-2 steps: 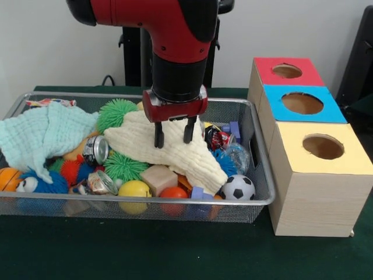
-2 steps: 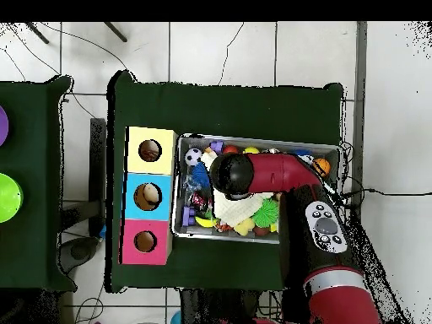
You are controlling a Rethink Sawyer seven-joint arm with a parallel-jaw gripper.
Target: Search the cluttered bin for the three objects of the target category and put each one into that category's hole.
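Observation:
A wire mesh bin (image 1: 259,175) holds a jumble of toys. A cream cloth (image 1: 180,157) lies across its middle, also seen as the cream cloth (image 2: 240,207) from above. My gripper (image 1: 173,137) hangs straight down over this cloth, open, its two fingertips (image 1: 158,141) at the cloth's top surface with nothing between them. Right of the bin stands a wooden box with a red hole (image 1: 287,71), a blue hole (image 1: 302,103) and a yellow hole (image 1: 323,146). In the overhead view the arm (image 2: 253,173) hides the gripper.
Around the cream cloth lie a mint cloth (image 1: 41,134), two green spiky balls (image 1: 116,114), a soccer ball (image 1: 238,188), a yellow ball (image 1: 134,189), a wooden block (image 1: 158,178), a can (image 1: 96,150) and a blue plush (image 1: 44,184). The bin's rim (image 2: 257,139) runs beside the box (image 2: 135,196).

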